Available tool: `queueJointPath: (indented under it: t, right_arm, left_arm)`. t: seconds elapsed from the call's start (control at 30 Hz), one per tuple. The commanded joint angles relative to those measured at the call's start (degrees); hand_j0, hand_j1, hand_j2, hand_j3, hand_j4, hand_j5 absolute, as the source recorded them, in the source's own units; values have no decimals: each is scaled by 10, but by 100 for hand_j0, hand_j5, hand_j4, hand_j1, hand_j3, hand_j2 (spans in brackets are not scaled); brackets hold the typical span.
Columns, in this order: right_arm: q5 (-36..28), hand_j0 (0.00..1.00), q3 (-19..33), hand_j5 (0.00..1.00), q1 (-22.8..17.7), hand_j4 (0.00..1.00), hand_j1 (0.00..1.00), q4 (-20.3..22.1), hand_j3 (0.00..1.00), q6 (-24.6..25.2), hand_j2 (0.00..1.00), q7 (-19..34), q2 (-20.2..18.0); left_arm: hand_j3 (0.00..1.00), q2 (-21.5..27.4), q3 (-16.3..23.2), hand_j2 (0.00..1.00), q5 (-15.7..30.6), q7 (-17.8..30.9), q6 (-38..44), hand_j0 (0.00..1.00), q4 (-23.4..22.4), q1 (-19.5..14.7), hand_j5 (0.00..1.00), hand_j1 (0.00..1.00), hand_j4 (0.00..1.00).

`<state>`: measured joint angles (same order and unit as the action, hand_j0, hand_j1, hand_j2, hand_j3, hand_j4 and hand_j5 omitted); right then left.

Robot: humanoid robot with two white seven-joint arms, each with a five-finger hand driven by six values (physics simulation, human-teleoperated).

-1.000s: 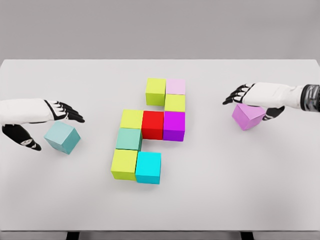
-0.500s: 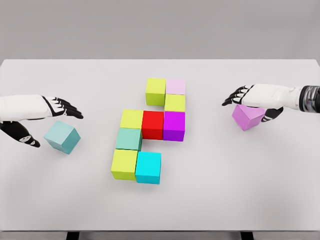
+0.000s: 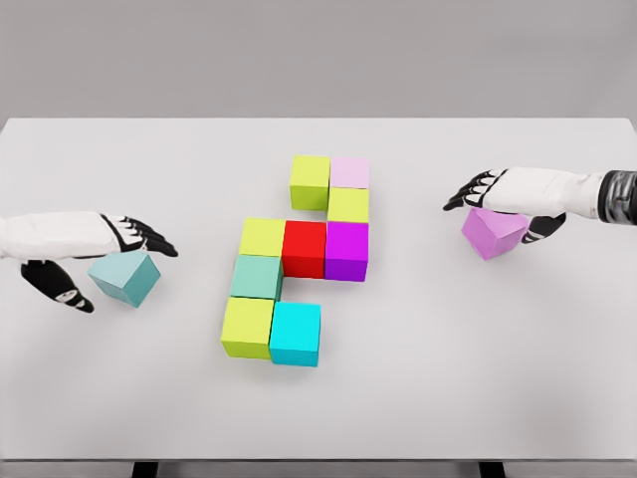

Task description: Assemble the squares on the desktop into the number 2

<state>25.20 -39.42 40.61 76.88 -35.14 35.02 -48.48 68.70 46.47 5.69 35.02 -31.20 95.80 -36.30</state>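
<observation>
Well apart: teal cube (image 3: 124, 277), table edge (image 3: 8, 299).

Bright, even, diffuse light covers the white tabletop (image 3: 418, 398), with no glare. Shadows are faint and soft, just under the blocks (image 3: 299, 254) and each hand. The render is slightly soft, edges a little blurred, with no visible distortion at the borders.

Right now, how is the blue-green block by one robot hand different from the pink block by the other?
The teal cube lies at the table's left side, the pink cube at its right. The teal cube sits under the left robot hand, the pink cube under the right robot hand. Both look alike in size, sit turned at an angle, and lie apart from the assembled blocks in the middle.
</observation>
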Motion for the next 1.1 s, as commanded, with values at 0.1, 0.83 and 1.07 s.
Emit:
queueJointPath:
  t: [0.1,0.83,1.07]
  right_arm:
    - [-3,100,-3,100,1,100,100,-9,100,1,100,0,-1]
    - [-3,100,-15,100,4,100,100,-31,100,1,100,0,4]
    - [-2,100,-16,100,5,100,100,-31,100,1,100,0,6]
  left_arm:
    - [100,-23,-1,100,-1,0,-1,100,-32,0,100,100,100]
    - [100,-73,4,100,-15,0,1,100,-127,1,100,100,100]
    - [100,-71,4,100,-14,0,2,100,-133,3,100,100,100]
